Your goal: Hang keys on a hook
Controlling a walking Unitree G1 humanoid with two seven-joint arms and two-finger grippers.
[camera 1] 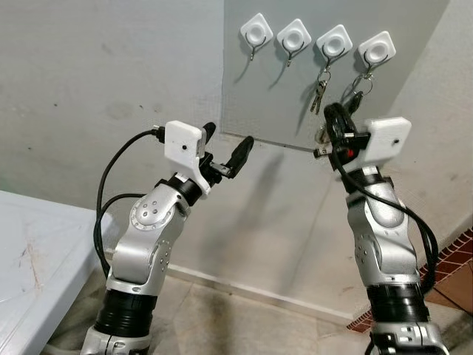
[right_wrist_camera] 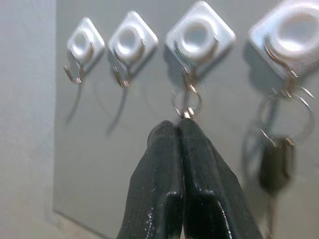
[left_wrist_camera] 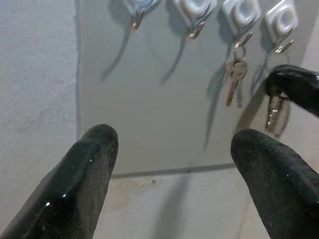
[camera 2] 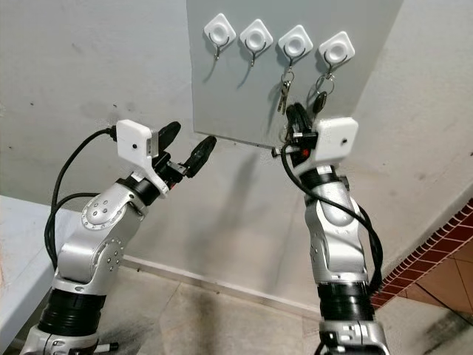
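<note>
**Four hooks on the panel, two already carrying keys**

Four white hooks sit in a row on the grey panel (camera 1: pixel 295 89). Going left to right: the first hook (camera 1: pixel 256 32) and the second hook (camera 1: pixel 293 35) are bare; the third hook (camera 1: pixel 334 43) carries a ring with silver keys (camera 1: pixel 318 95) dangling below it; the fourth hook (camera 1: pixel 377 50) holds a ring with a dark-headed key (camera 1: pixel 358 95).

Down at the left, the left gripper (camera 1: pixel 224 151) is raised well short of the panel, its two black fingers spread wide with nothing between them. At the right, the right gripper (right_wrist_camera: pixel 180 130) reaches up just under the third hook, its fingers pressed tight together with their tips short of the panel, clear of the ring (right_wrist_camera: pixel 187 103) and keys hanging there; whether they actually pinch a ring or a key I cannot tell, as the fingers hide whatever lies between them.

Keys like these are likely light, hard and slick metal, and they swing freely on the ring. The flat head of a key probably gives the surest hold, leaving the thin ring free to slip over the hook's wire tip.
</note>
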